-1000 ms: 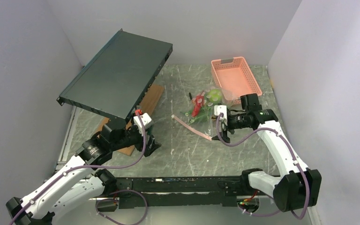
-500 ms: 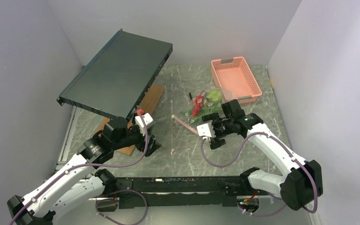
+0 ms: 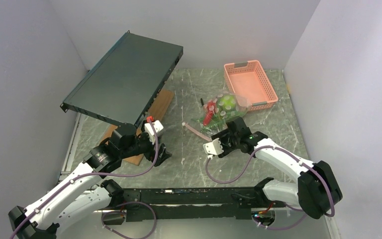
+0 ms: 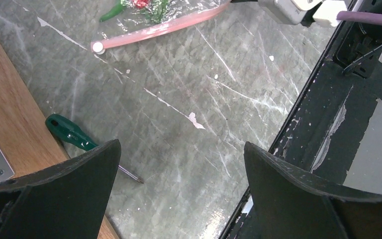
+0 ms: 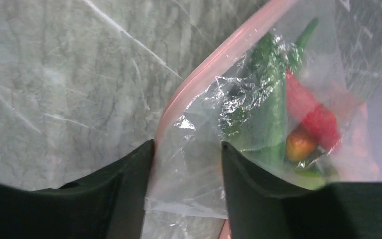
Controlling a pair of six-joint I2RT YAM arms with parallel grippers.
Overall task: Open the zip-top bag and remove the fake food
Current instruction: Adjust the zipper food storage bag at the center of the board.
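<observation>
The clear zip-top bag [image 3: 220, 110] lies mid-table with its pale pink zip strip [image 3: 195, 130] pointing left. Through the plastic I see the fake food: a long green cucumber [image 5: 271, 99], a red piece [image 5: 312, 113] and a small orange-green fruit [image 5: 300, 143]. My right gripper [image 5: 187, 144] stands over the bag's near corner. Its jaws are partly closed and still apart, with slack film [image 5: 199, 169] and the strip's edge between them. My left gripper [image 4: 181, 149] hovers wide open over bare table, well to the left of the bag, holding nothing.
A pink basket [image 3: 264, 87] sits behind the bag. A big dark flat panel [image 3: 124, 79] leans over the left side, above a wooden board [image 3: 160, 105]. A green-handled screwdriver [image 4: 69, 132] lies by the board. The black front rail [image 4: 328, 124] borders the near edge.
The right arm swung left and down along the bag to its near corner, and its jaws narrowed around the plastic. The left arm stayed put.
</observation>
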